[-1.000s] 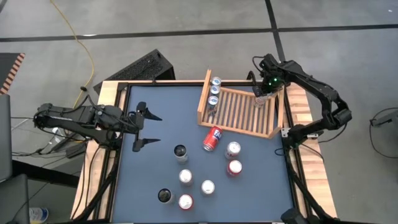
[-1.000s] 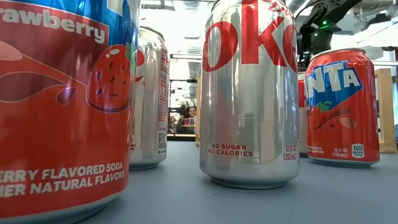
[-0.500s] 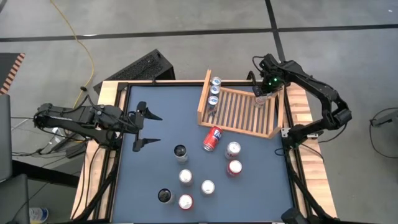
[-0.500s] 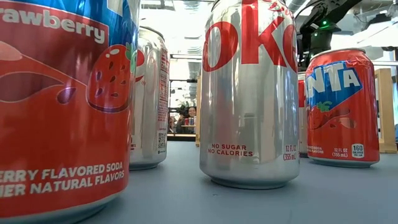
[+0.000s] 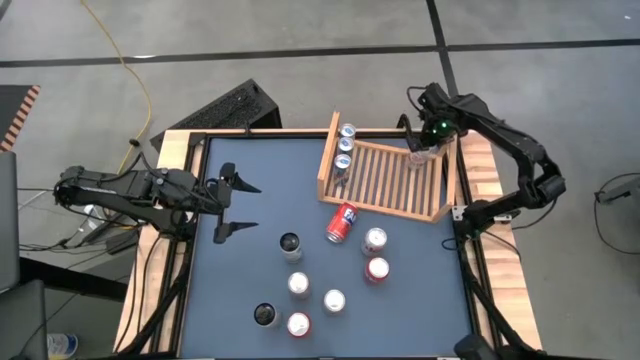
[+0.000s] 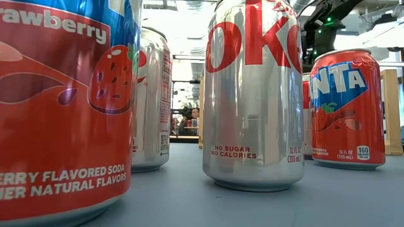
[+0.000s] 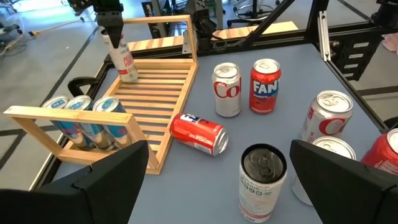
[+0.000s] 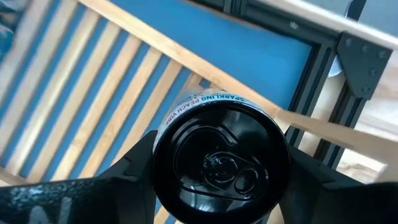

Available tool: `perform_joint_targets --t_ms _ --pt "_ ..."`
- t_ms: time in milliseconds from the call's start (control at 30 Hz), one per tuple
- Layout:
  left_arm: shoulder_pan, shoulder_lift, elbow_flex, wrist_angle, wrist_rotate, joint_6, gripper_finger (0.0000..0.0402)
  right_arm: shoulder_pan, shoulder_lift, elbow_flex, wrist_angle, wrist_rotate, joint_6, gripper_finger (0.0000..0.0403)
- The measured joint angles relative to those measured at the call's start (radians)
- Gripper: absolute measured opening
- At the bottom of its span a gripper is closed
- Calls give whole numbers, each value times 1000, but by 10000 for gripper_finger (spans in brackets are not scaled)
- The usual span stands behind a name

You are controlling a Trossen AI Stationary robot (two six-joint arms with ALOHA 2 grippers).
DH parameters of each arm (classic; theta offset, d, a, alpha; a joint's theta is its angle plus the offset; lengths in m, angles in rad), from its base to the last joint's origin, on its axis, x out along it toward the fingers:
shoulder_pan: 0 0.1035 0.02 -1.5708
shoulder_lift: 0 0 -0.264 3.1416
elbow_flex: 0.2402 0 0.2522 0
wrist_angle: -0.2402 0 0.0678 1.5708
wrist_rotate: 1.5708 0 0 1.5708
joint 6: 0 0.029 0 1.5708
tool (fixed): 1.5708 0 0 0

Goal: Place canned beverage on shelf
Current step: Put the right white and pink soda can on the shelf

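On the blue counter (image 5: 250, 200), the wooden shelf (image 5: 385, 180) sits at about 1 o'clock from the middle, its slatted base open toward the top. The right tool (image 5: 424, 152) is over the shelf's far right corner, its two fingers closed around a silver can (image 7: 126, 62) that stands upright on the slats; the right wrist view looks straight down on that can's dark lid (image 8: 221, 163) between the fingers. Three blue-topped cans (image 5: 345, 147) stand in a row against the shelf's left side board. Just beside the shelf's near edge, at 6 o'clock from it, a red can (image 5: 341, 222) lies on its side. More cans stand upright farther toward 6 o'clock, among them a dark-topped one (image 5: 290, 243) and a red one (image 5: 377, 269). The left tool (image 5: 232, 203) hovers at 9 o'clock over the counter's left side, its fingers spread wide and holding nothing.
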Motion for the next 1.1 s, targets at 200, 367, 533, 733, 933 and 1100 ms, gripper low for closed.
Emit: perform_joint_targets --t_ms 200,367,533,733,933,1100 --pt "0 0 0 0 0 7 380 0 0 20 -40 5 3 225" --pt "0 0 0 0 0 10 380 9 17 20 -51 24 58 225" --pt "0 0 0 0 0 10 380 9 35 19 -69 24 86 225" --pt "0 0 0 0 0 10 380 9 34 20 -67 25 95 225" --pt "0 0 0 0 0 9 380 8 34 20 -63 30 103 225" --pt "0 0 0 0 0 9 380 8 34 20 -58 30 102 225"
